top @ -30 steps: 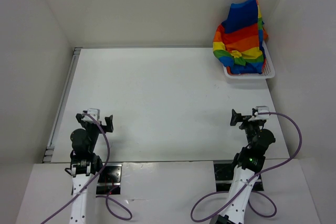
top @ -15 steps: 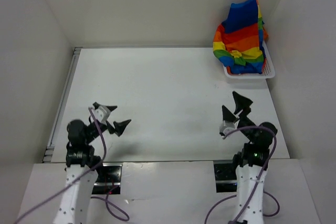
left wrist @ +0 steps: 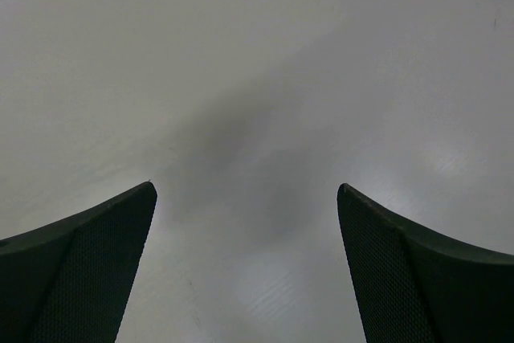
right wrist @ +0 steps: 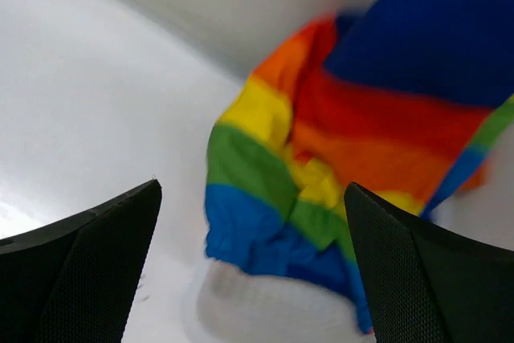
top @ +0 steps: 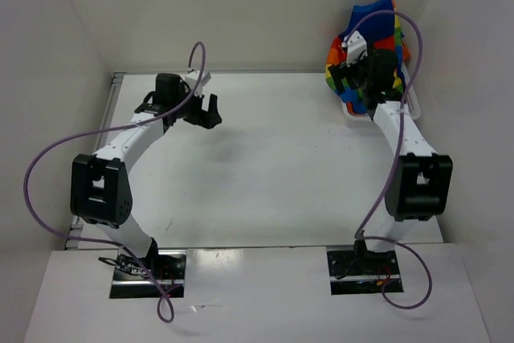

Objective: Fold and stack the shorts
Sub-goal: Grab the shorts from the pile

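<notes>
The shorts (top: 372,20) are soft cloth in broad bands of blue, red, orange, yellow and green. They are heaped in rumpled folds, with a blue end rising against the back wall. They lie in a white plastic basket (right wrist: 257,307), blurred in the wrist view, at the far right corner of the table (top: 265,166). The table top is smooth and white with a faint sheen. Plain white walls (top: 241,14) close in 3 sides. The right arm stretches far along the right edge, its right gripper (right wrist: 249,186) beside the heap. Its 2 dark, finely textured fingers (right wrist: 80,271) are spread wide and hold nothing, and the cloth lies beyond their tips. The left arm arcs toward the far left of the table. The left gripper (top: 205,112) hangs over bare surface, its jaws equally wide and empty.
</notes>
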Controlling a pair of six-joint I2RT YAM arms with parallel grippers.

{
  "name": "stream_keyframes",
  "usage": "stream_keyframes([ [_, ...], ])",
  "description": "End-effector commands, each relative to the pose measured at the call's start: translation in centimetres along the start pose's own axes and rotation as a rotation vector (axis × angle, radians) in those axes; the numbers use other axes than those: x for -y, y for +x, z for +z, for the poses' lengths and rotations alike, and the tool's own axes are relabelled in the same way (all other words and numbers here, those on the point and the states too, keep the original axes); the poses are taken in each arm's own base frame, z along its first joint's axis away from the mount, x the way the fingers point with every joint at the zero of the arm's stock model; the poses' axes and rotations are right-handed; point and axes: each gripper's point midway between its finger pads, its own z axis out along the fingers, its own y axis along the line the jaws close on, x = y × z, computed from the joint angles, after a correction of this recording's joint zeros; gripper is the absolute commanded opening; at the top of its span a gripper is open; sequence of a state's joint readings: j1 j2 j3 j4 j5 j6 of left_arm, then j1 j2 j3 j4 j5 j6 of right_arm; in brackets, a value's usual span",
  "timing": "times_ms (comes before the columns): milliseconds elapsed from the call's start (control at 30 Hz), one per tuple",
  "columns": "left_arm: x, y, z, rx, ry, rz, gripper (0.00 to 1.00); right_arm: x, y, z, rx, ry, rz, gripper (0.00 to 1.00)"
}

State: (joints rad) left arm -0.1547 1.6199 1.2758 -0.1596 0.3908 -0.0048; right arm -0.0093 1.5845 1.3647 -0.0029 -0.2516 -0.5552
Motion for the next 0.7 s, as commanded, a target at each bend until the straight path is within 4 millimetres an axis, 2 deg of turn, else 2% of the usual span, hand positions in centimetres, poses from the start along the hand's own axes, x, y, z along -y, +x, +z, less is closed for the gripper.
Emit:
stream_keyframes([
  [0,2.7,2.7,0.0,-0.116,0.055,-0.016,1.00,-1.1,5.3,1.6,-0.173,-0.007,0.235,0.99],
  [33,3.1,2.7,0.1,-0.117,0.062,-0.011,1.00,-1.2,5.7,2.1,-0.181,-0.009,0.257,0.99],
  [67,3.0,3.6,0.1,-0.141,0.054,-0.020,1.00,-1.6,6.6,2.6,-0.200,-0.015,0.281,0.99],
  [133,3.4,4.4,0.1,-0.165,0.063,-0.024,1.00,-0.9,8.0,4.0,-0.210,-0.011,0.353,0.99],
  [167,3.4,4.5,0.1,-0.165,0.063,-0.025,1.00,-0.2,8.1,4.5,-0.207,0.001,0.366,0.97],
  [200,3.4,4.9,0.1,-0.174,0.064,-0.028,1.00,-0.2,9.7,5.1,-0.237,0.009,0.384,0.95],
  [233,3.4,4.9,0.1,-0.174,0.064,-0.028,1.00,-0.3,10.5,5.4,-0.255,0.016,0.386,0.94],
  [267,3.4,5.4,0.1,-0.183,0.064,-0.032,1.00,0.5,10.7,5.5,-0.258,0.035,0.387,0.90],
  [333,3.4,5.5,-0.1,-0.184,0.055,-0.031,1.00,0.2,11.3,5.5,-0.274,0.028,0.392,0.86],
  [367,3.4,5.1,-0.3,-0.174,0.054,-0.027,1.00,-0.7,11.6,5.4,-0.281,-0.008,0.401,0.84],
  [400,3.4,5.6,-0.3,-0.183,0.055,-0.031,1.00,-1.3,12.0,5.4,-0.288,-0.025,0.407,0.78],
  [433,3.5,6.2,-0.4,-0.201,0.056,-0.038,1.00,-1.4,11.7,5.1,-0.288,-0.036,0.410,0.75],
  [500,3.6,6.4,-0.5,-0.201,0.056,-0.038,1.00,-2.4,12.8,4.8,-0.314,-0.062,0.411,0.70],
  [667,3.7,6.5,-0.7,-0.201,0.056,-0.038,1.00,-2.9,13.7,4.5,-0.342,-0.066,0.405,0.66],
])
